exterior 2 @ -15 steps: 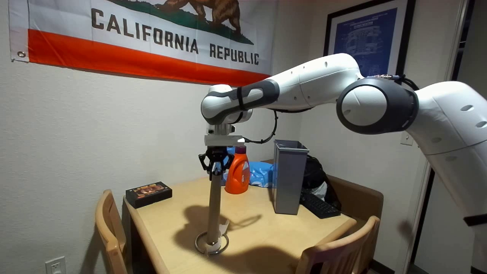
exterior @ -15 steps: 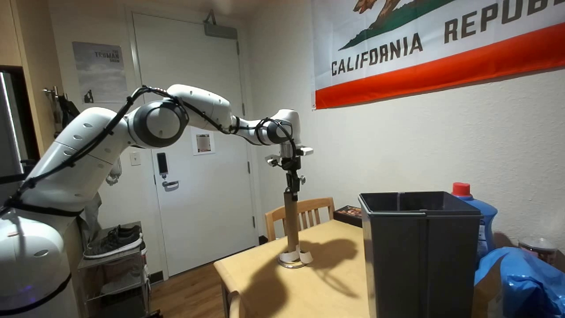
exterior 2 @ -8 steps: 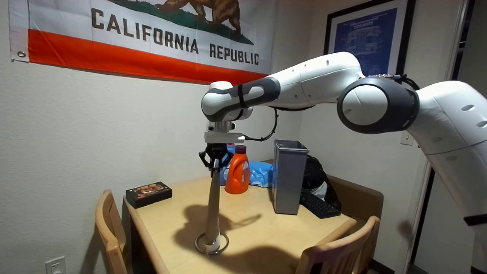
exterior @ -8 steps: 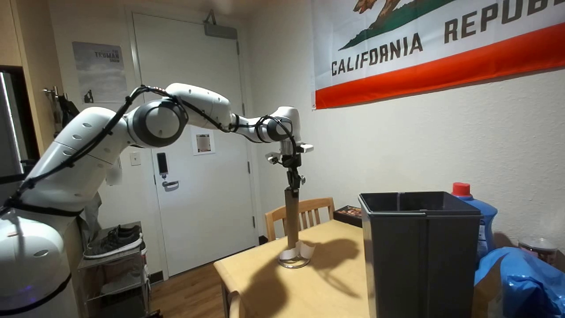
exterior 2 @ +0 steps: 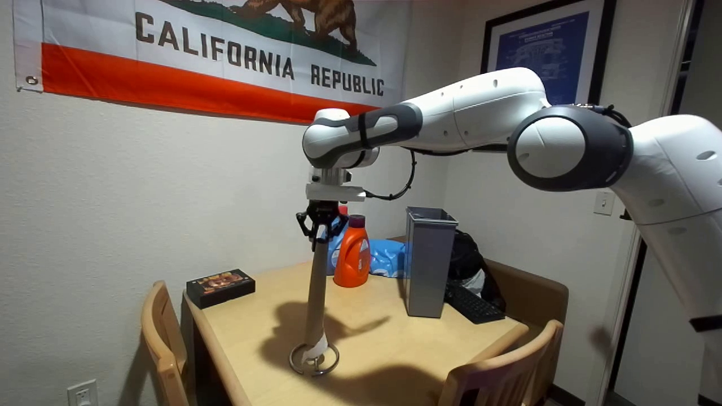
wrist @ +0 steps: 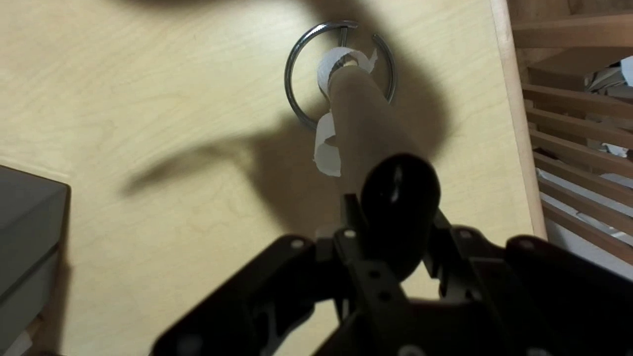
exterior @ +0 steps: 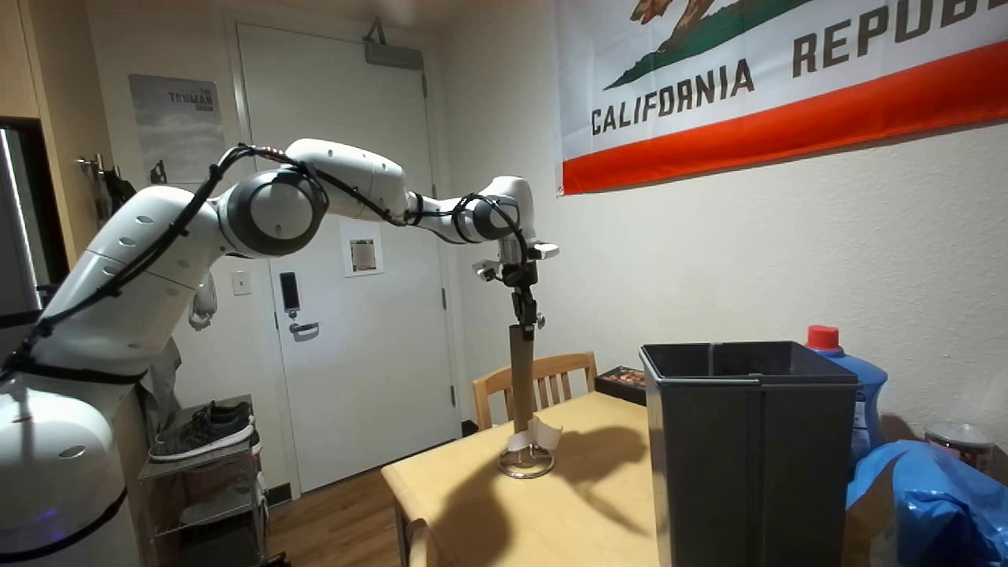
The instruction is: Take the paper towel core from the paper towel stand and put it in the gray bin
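The paper towel core (exterior: pixel 521 378) stands nearly upright in both exterior views (exterior 2: pixel 317 287). My gripper (exterior: pixel 526 327) is shut on its top end. The tube's lower end, with curled white paper scraps (exterior: pixel 545 431), hangs a little above the metal stand's round base (exterior: pixel 526 476), still around the rod. In the wrist view the core (wrist: pixel 363 123) points down to the stand's ring (wrist: pixel 288 79). A shiny dark knob (wrist: pixel 399 183) between the fingers hides the tube's top. The gray bin (exterior: pixel 748 457) stands upright on the table; it also shows in the wrist view (wrist: pixel 29 207).
An orange detergent bottle (exterior 2: pixel 352 256), a blue bottle (exterior: pixel 870 394) and a blue bag (exterior: pixel 929 496) stand near the bin. A black box (exterior 2: pixel 220 286) lies at the table's edge. Wooden chairs (exterior 2: pixel 507 361) and a keyboard (exterior 2: pixel 474 304) are at the sides.
My gripper and the core have moved up together. The core's lower end has risen off the stand's base, with paper scraps on it. The stand and bin have not moved.
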Robot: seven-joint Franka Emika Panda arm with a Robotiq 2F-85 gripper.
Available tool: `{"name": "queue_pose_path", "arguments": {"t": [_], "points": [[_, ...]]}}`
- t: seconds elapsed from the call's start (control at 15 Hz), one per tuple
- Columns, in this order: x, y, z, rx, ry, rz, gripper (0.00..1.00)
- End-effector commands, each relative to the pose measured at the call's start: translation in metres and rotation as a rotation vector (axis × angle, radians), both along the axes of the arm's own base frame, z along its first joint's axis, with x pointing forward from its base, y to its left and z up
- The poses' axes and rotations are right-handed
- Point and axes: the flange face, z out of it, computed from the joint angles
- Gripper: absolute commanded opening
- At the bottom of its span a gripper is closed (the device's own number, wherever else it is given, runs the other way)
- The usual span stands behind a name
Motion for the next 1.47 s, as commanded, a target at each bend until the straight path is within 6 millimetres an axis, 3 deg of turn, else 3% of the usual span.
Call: {"name": "queue_pose_path", "arguments": {"t": [0.0,0.07,0.47,0.73,1.4], "points": [[-0.008,-0.005,0.02,0.003,-0.013,0.014,0.21],[-0.008,-0.006,0.022,0.003,-0.017,0.014,0.16],[-0.01,-0.009,0.03,0.004,-0.03,0.018,0.29],[-0.011,-0.011,0.037,0.01,-0.042,0.019,0.03],[-0.027,-0.014,0.077,0.021,-0.1,0.049,0.02]]}}
